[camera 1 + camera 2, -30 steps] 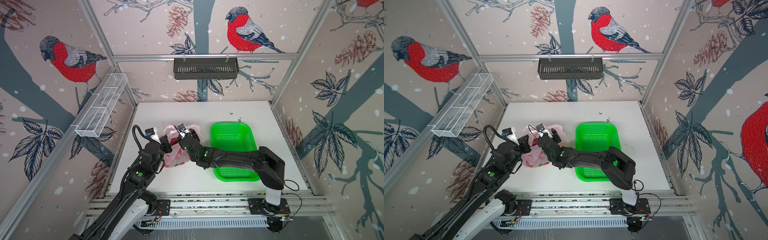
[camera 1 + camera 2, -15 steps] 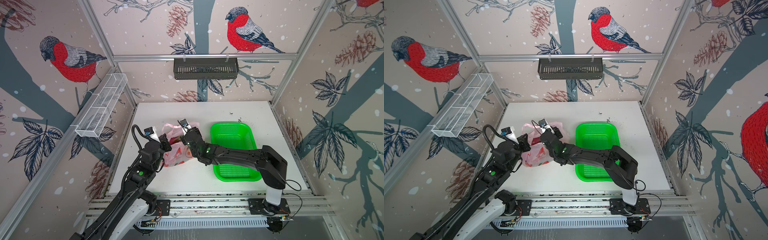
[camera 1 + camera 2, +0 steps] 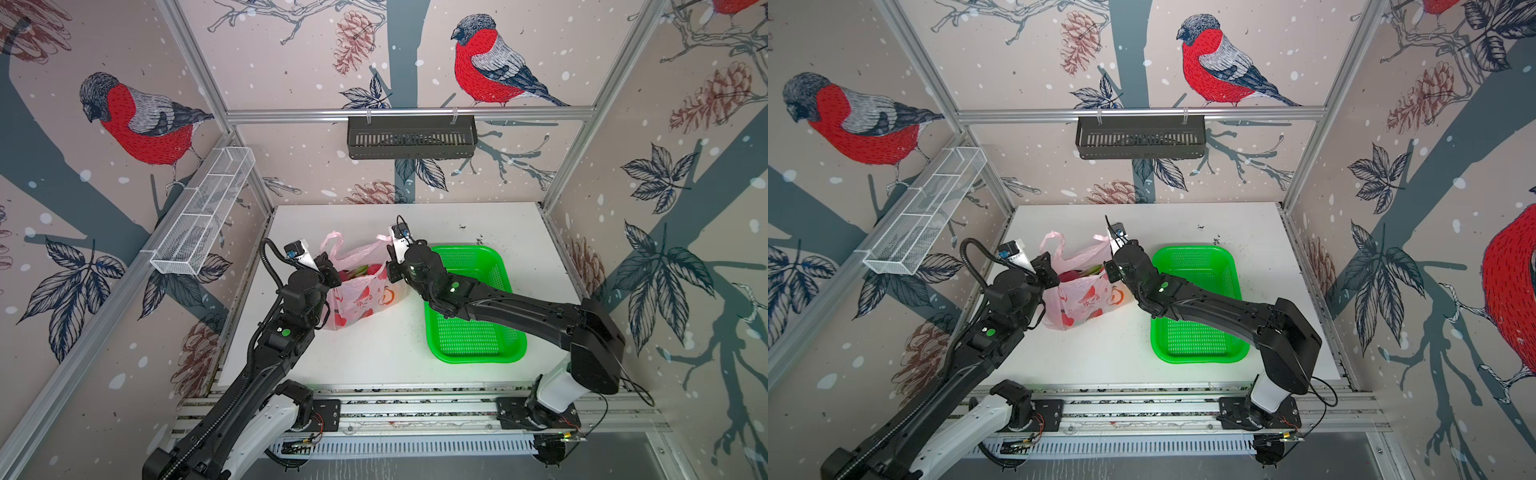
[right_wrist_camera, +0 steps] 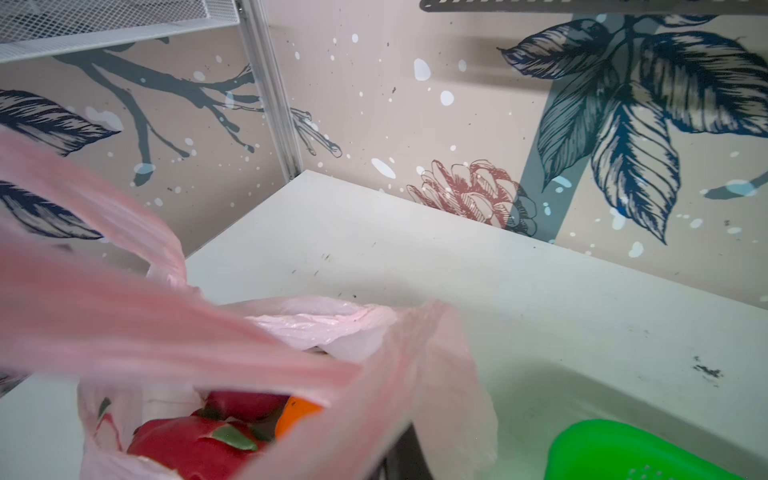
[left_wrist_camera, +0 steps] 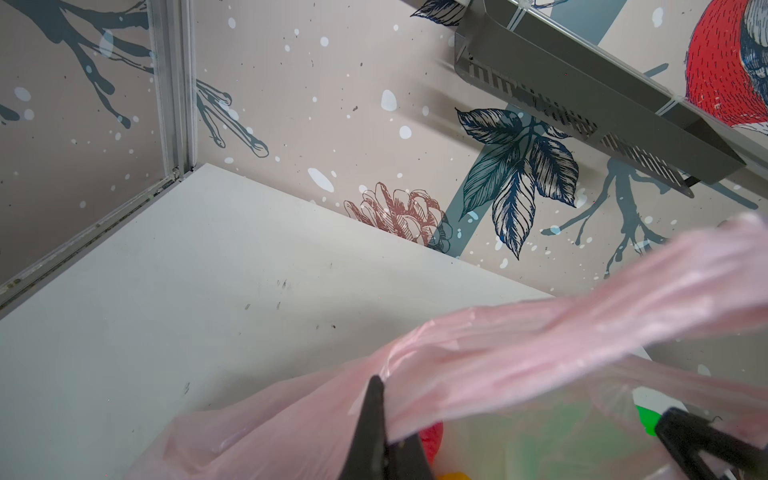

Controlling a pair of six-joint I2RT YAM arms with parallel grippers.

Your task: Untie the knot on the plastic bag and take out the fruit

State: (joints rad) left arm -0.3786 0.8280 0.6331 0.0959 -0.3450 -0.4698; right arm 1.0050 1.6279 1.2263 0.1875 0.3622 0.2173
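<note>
Right gripper (image 3: 390, 274) just closed on rim of the thin translucent pale pink plastic bag (image 3: 357, 301); left gripper (image 3: 331, 272) stays pinched opposite. Bag on white table (image 3: 374, 357), mouth spread, so magenta dragon fruit (image 4: 195, 440) looks reachable.

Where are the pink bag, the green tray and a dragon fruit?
bag (image 3: 361, 303): in a top view, on its printed front side.
tray (image 3: 469, 343): in a top view, on its bare perforated floor.
dragon fruit (image 4: 174, 444): in the right wrist view, on its magenta skin, inside the bag.
</note>
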